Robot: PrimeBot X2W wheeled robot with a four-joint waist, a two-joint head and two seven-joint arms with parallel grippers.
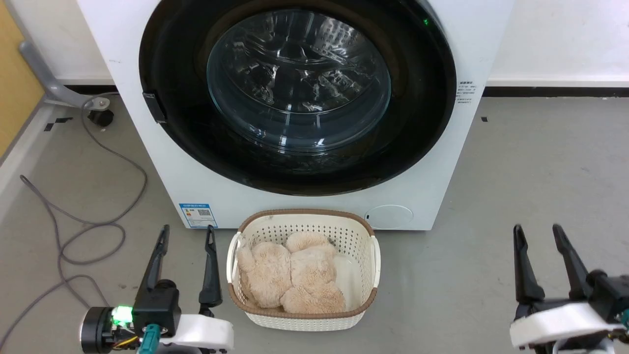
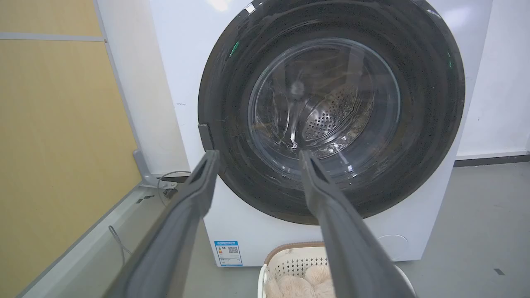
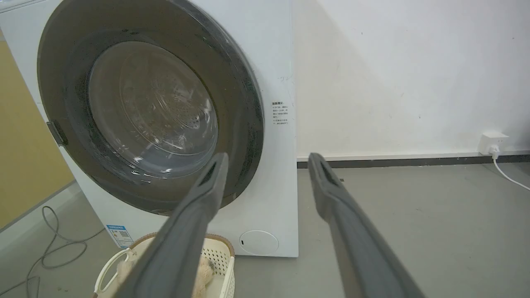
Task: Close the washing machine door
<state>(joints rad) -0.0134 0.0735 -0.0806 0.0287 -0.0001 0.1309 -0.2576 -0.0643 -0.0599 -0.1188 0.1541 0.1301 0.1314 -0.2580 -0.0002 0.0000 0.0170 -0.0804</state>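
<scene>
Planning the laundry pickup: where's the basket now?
Head view: the basket sits on the floor before the washing machine, between the left gripper and right gripper.

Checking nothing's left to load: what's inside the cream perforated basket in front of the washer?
A fluffy beige plush toy fills most of the cream perforated basket; anything beneath it is hidden.

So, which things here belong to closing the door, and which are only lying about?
Job: door, washer, left tool, right tool.
Lying about: basket, plush toy, cable.
</scene>
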